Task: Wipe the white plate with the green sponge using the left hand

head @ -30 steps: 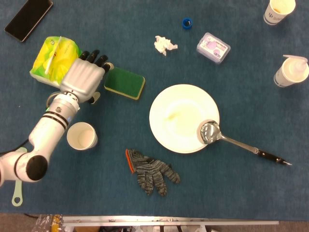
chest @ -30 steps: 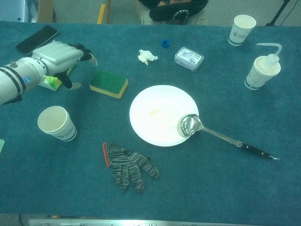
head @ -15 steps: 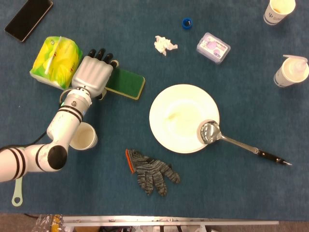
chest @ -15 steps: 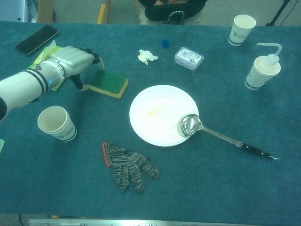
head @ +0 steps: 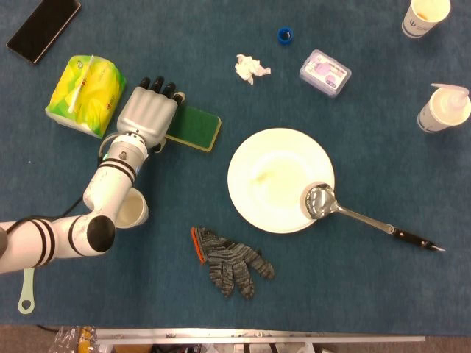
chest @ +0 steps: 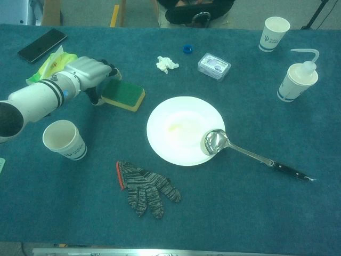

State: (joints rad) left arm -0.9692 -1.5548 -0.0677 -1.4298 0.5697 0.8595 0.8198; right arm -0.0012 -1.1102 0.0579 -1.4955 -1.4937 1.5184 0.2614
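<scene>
The left hand (head: 149,112) rests over the green sponge's (head: 193,126) left end, grip unclear, so lifting it and wiping the white plate (head: 280,180) both remain

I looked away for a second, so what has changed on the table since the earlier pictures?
The left hand moved rightward from beside the tissue pack onto the near end of the green sponge, not visibly gripping it yet. The sponge, white plate and spoon stayed put.
</scene>
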